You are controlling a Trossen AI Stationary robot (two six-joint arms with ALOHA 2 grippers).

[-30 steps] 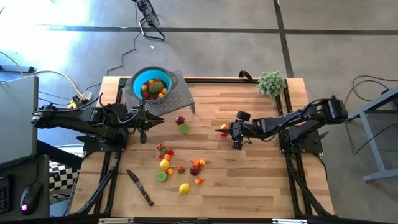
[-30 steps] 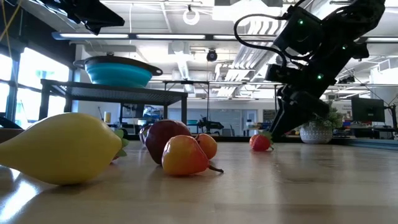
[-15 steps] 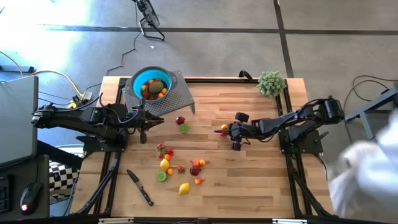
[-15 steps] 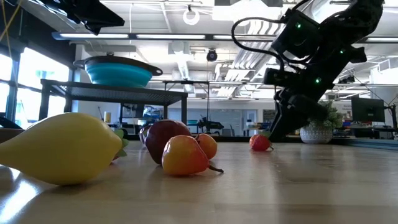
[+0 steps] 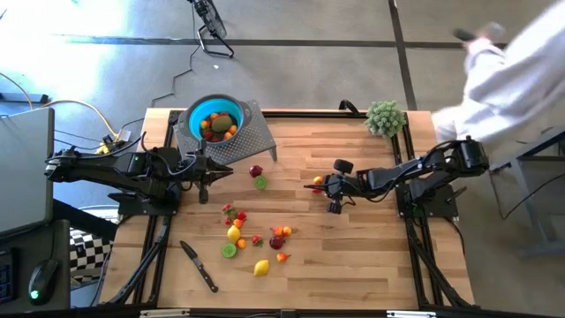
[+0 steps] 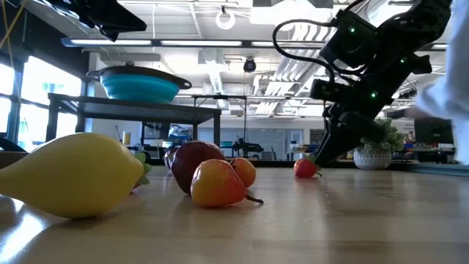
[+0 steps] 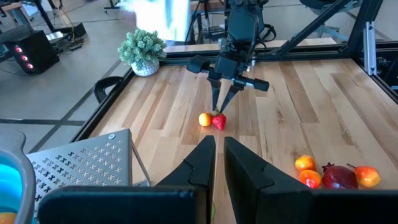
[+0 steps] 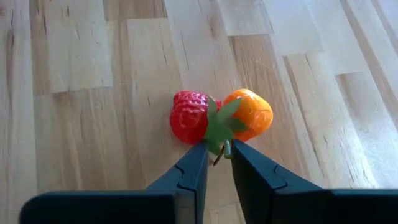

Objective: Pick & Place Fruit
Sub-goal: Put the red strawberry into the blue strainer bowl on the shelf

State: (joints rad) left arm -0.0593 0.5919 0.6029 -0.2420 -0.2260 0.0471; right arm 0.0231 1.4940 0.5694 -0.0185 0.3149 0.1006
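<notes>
My right gripper (image 8: 216,152) reaches down at mid-table, its two fingers drawn narrow around the green leafy stem where a red strawberry (image 8: 189,117) and a small orange fruit (image 8: 250,114) lie touching; I cannot tell whether the stem is truly pinched. My left gripper (image 7: 215,154) is clenched and empty, waiting near the perforated metal stand (image 5: 240,139) that carries the teal bowl (image 5: 214,120), which already contains several fruits. More loose fruit (image 5: 256,238) lies scattered on the wooden table (image 5: 353,265), between the arms, near a black-handled knife (image 5: 199,265).
</notes>
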